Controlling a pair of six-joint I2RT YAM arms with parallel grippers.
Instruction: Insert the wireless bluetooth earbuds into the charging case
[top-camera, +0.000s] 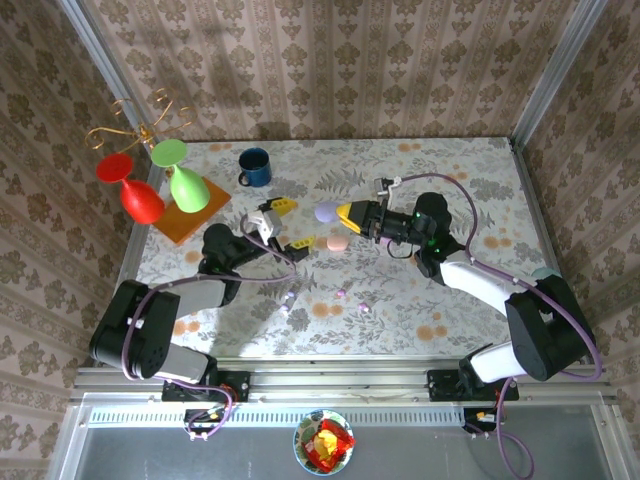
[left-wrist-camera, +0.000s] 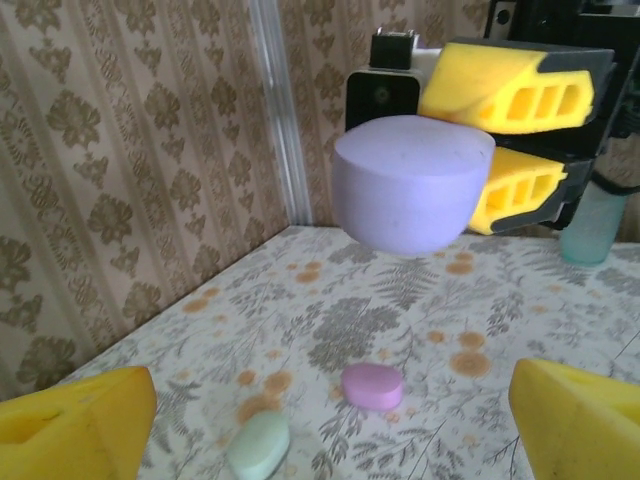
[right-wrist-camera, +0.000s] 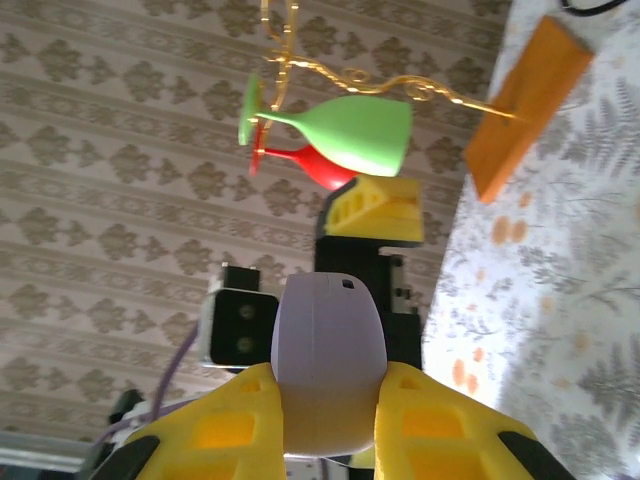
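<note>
Near the worktop's (top-camera: 450, 290) near edge, the tiny earbuds (top-camera: 342, 293) lie loose, none picked up yet. At mid-worktop the left end effector (top-camera: 293, 224) gapes wide and empty. The right end effector (top-camera: 343, 213) clamps the lavender charging case (top-camera: 327, 212), held off the surface. Likely step: presenting the case. Next move calls for bringing the left end effector to the case. The top view gives the buds; the left wrist view gives a pink piece (left-wrist-camera: 372, 386) below the case.

A staged robot-lab booth: wallpapered panels (top-camera: 330, 60) in metal framing (top-camera: 557, 70) enclose a floral-clothed table (top-camera: 470, 170).
</note>
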